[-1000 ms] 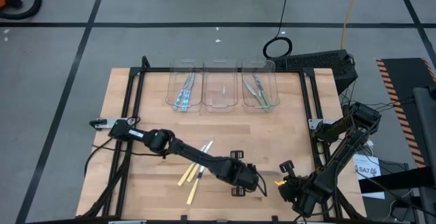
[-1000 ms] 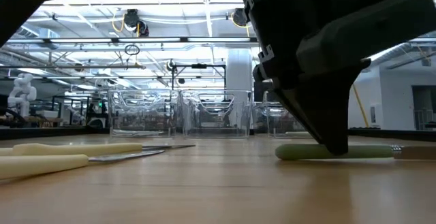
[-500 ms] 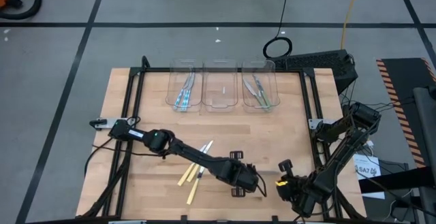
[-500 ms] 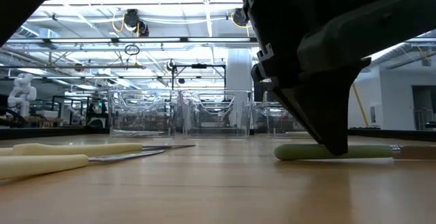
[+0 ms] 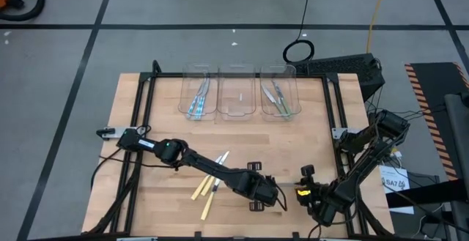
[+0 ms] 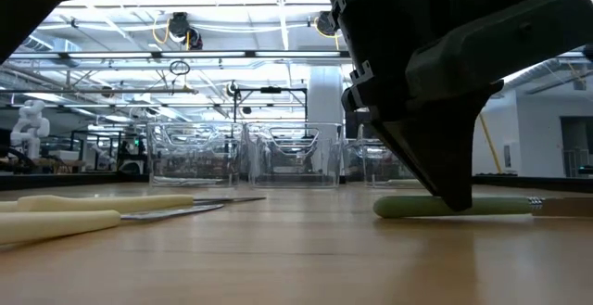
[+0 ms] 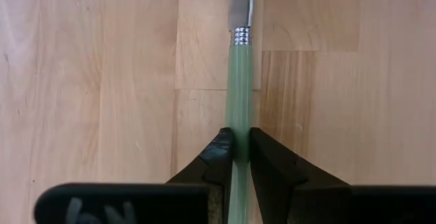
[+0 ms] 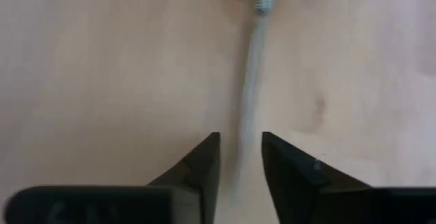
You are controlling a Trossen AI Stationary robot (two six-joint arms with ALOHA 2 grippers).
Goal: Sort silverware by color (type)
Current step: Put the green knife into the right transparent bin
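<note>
Progress? Blue and green pieces already sit in the far bins [image 5: 238, 94].

Yeah, yellow ones [image 5: 207, 190] remain (near-left). Left gripper [image 7: 239, 157] pinches the green-handled utensil [image 7: 239, 81] near-centre; right gripper [image 8: 240, 157] gapes around its blade.

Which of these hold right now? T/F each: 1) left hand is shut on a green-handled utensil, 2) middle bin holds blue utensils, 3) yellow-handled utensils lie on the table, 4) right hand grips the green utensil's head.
1) The left hand is shut on the green-handled utensil. True.
2) The middle bin holds blue utensils. False: it looks empty; the blue-handled utensils are in the left bin.
3) Yellow-handled utensils lie on the table. True.
4) The right hand grips the utensil's head. False: its fingers stand apart around the silvery head.
</note>
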